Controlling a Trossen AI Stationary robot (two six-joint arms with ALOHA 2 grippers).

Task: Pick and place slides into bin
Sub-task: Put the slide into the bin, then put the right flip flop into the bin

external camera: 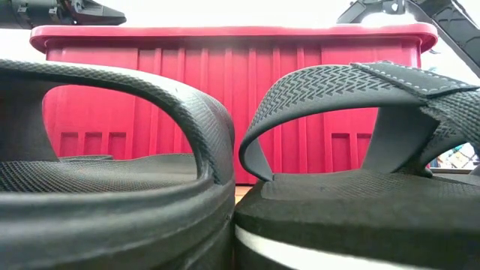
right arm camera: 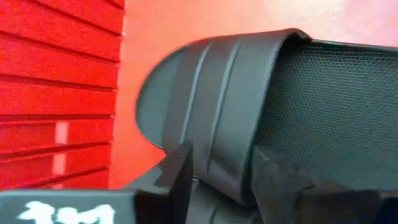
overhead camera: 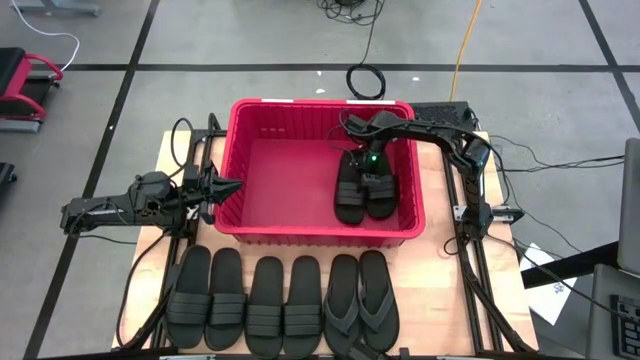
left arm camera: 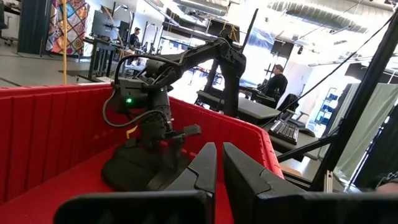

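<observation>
Two band-strap slides [overhead camera: 362, 188] lie side by side on the floor of the red bin [overhead camera: 250, 150], against its right wall. The right gripper [overhead camera: 368, 168] is down inside the bin over this pair, and the right wrist view shows its fingers [right arm camera: 180, 171] set on either side of one slide's ribbed strap [right arm camera: 217, 118], the strap between them. Six more slides sit in a row along the bench's near edge: four band-strap slides [overhead camera: 250, 305] toward the left and two thong flip-flops [overhead camera: 362, 300] at the right end of the row. The bin stands at the far middle of the bench. The left gripper [overhead camera: 222, 187] hovers at the bin's left rim, its fingers [left arm camera: 205, 171] nearly together, holding nothing.
</observation>
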